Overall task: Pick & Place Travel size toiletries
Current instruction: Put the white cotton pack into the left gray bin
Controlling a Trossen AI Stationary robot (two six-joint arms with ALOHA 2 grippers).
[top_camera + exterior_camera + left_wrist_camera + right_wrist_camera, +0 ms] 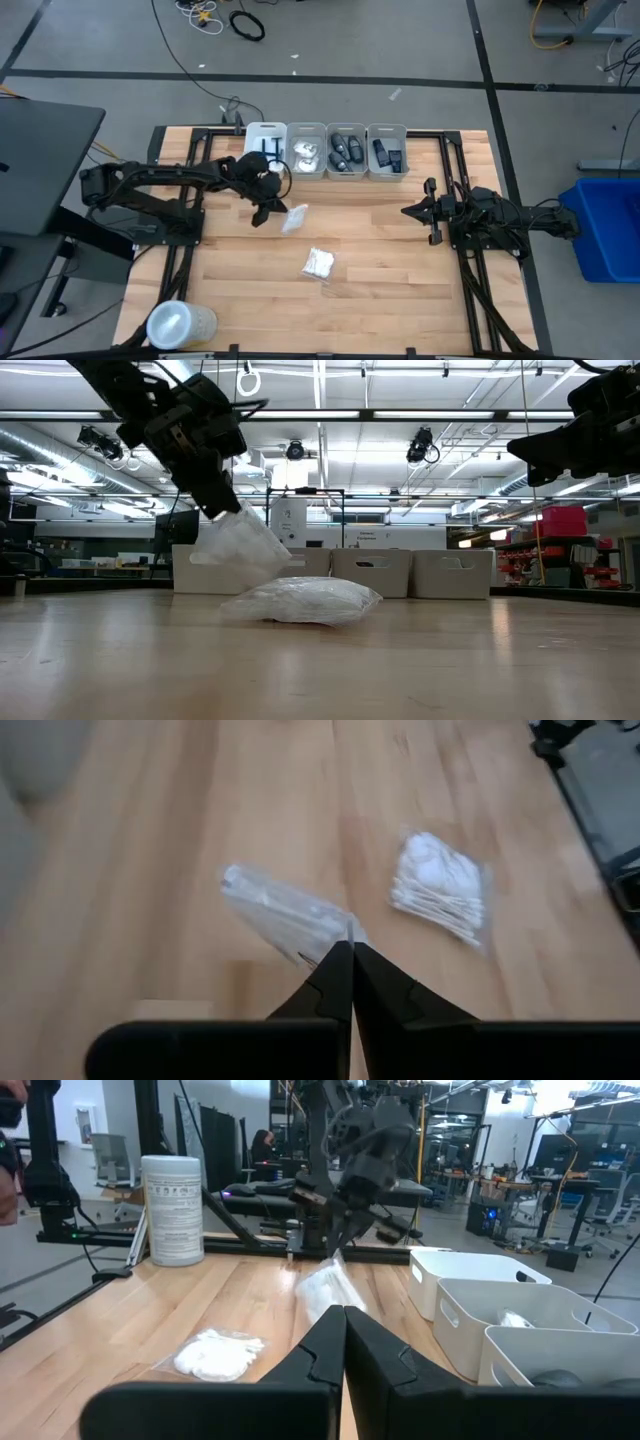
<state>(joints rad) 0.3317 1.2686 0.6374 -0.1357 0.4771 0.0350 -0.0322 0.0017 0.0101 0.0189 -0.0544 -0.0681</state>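
Our left hand is pinched shut on one corner of a white crinkly packet, and the packet hangs clear of the counter, just in front of the row of white bins. In the left wrist view only the very edge of the wrapper sits between the fingertips, so we judge the hold to be thin. A quick swing toward the bins could let the slick film slide out, and the packet would drop back onto the wood or land in the wrong place.

The bins already hold sorted goods: dark razors in the one farthest left, white packets in the next, dark oblong containers in the two beyond that. Because the packet dangles and tilts, its loose end could catch a bin wall on the way in, or spill over into the razor bin beside the packet bin.

A second packet lies flat on the counter, nearer to us than the bins and near the held one. If we lower the arm on the way, the hanging packet could brush it and push it.

Our right hand is closed on nothing, waiting well to the right of the bins.
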